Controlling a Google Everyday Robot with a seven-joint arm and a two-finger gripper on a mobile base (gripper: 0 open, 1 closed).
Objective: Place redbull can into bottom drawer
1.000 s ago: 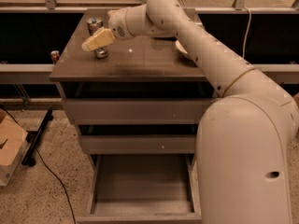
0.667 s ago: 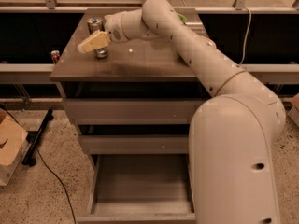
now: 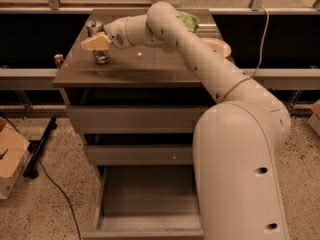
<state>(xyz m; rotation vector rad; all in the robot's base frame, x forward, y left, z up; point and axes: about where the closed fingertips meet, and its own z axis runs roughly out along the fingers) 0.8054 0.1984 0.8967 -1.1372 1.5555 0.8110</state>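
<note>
The redbull can [image 3: 94, 26] stands near the far left corner of the cabinet top; its silver top shows above my gripper and its silvery lower part [image 3: 102, 58] below it. My gripper [image 3: 96, 43], with pale yellow tips, is right at the can's middle and covers it. The bottom drawer [image 3: 150, 204] is pulled out at floor level, with a bare grey inside. The two shallower drawers above it are closed.
A pale bowl [image 3: 218, 47] and a green object [image 3: 190, 20] sit at the back right of the cabinet top [image 3: 150, 69]. A small red can [image 3: 59, 60] stands on the ledge to the left. A cardboard box [image 3: 10, 159] and a black cable [image 3: 55, 184] lie on the floor at the left.
My gripper has moved slightly left and still sits at the can's middle. The can has moved slightly left; the drawers have not moved.
</note>
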